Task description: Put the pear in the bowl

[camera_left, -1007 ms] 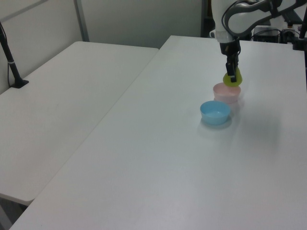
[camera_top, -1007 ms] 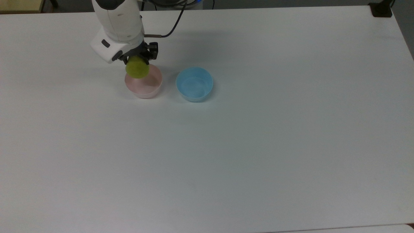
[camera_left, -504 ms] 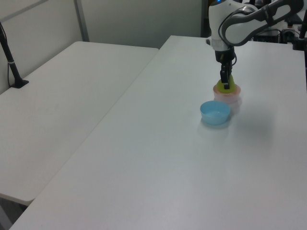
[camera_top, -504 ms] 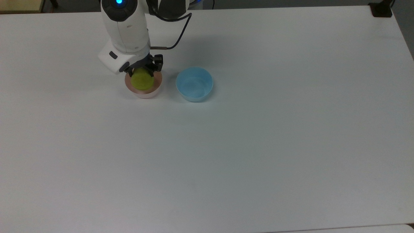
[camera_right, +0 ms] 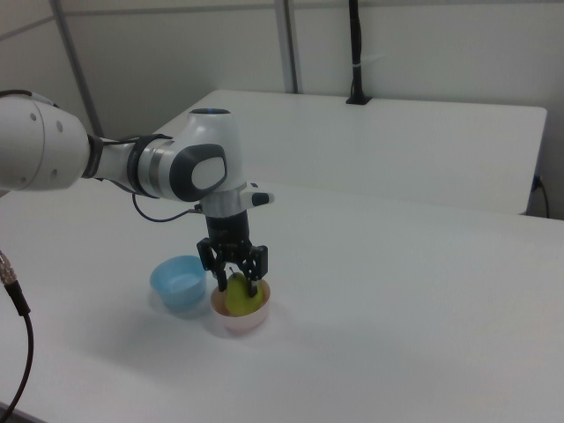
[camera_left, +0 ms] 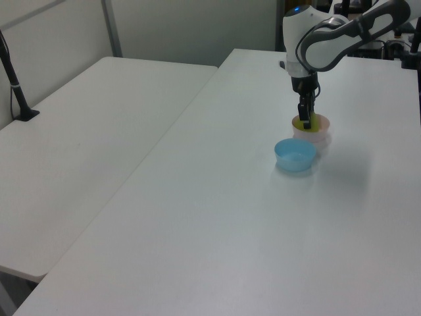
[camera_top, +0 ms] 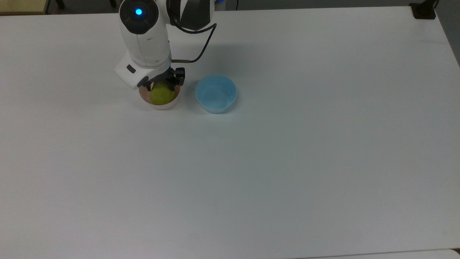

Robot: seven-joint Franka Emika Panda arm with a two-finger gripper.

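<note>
Table (camera_top: 287, 162): flat, matte white top, wide and rectangular; second white table beside it at the left view's left.
Arm (camera_top: 143, 32): glossy white rounded casing with a lit blue dot on top, black cable looping off toward the top view's right; reaches down over the pink bowl, wrist near vertical in the right view.
Gripper (camera_top: 162, 85): black two-finger tool pointing straight down into the pink bowl (camera_top: 169, 104); fingers (camera_right: 253, 265) set apart on either side of the pear, close against it; cannot tell whether gripping or merely flanking.
Pear (camera_top: 162, 94): yellow-green, smooth, rounded, lying inside the pink bowl, its top rising above the rim; in the right view (camera_right: 238, 296) seated between the black fingers.
Pink bowl: small, round, pale pink smooth plastic, upright on the table, partly covered by the arm in the top view.
Blue bowl (camera_top: 216, 93): same size and round shape, light blue plastic, just beside the pink bowl at the top view's right, not touching.
</note>
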